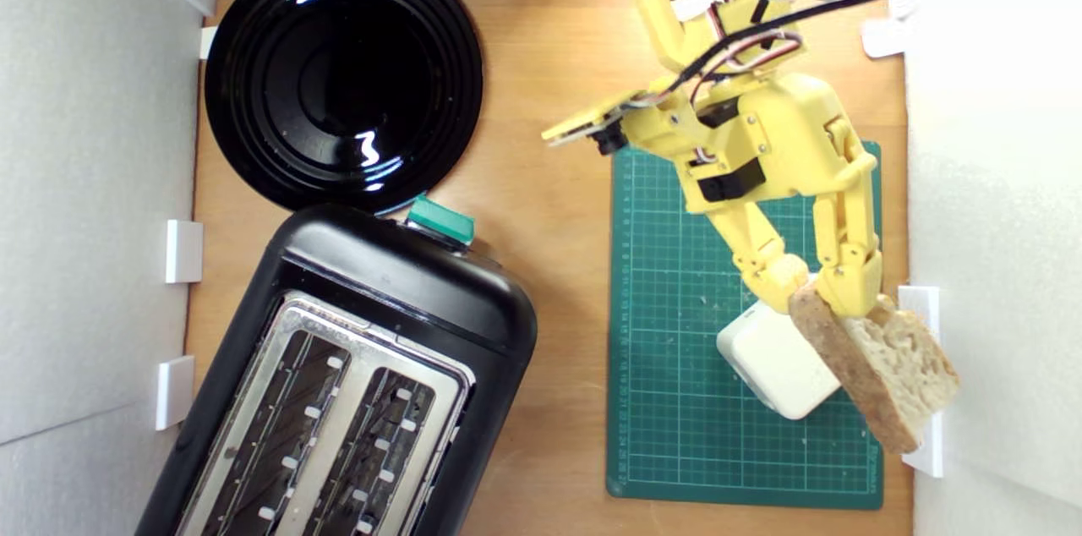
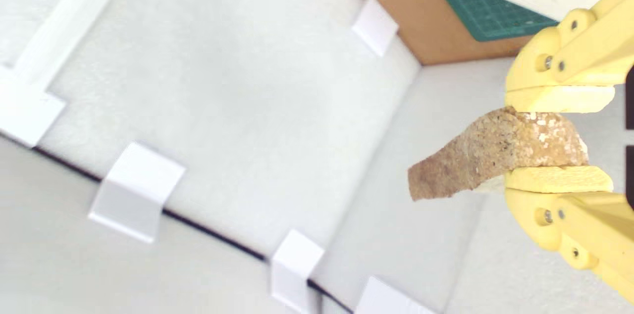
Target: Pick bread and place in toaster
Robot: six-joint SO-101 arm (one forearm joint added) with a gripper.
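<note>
Gripper clamped on bread, crust edge between both fingers. Bread sticking out past fingertips. Toaster well apart from gripper.

Table: bounded by wall panels at the exterior view's left and right, with small brackets along their foot. Plate: on the table, toward the exterior view's upper left. Toaster: just below the plate in that view, set at a slant, its lever end nearest the plate, slots facing up. Mat: on the table at the exterior view's right, well apart from the toaster. Block: on the mat, near its right edge. Bread: between the gripper fingers, raised over the mat's right edge, partly overlapping the block in the exterior view.
</note>
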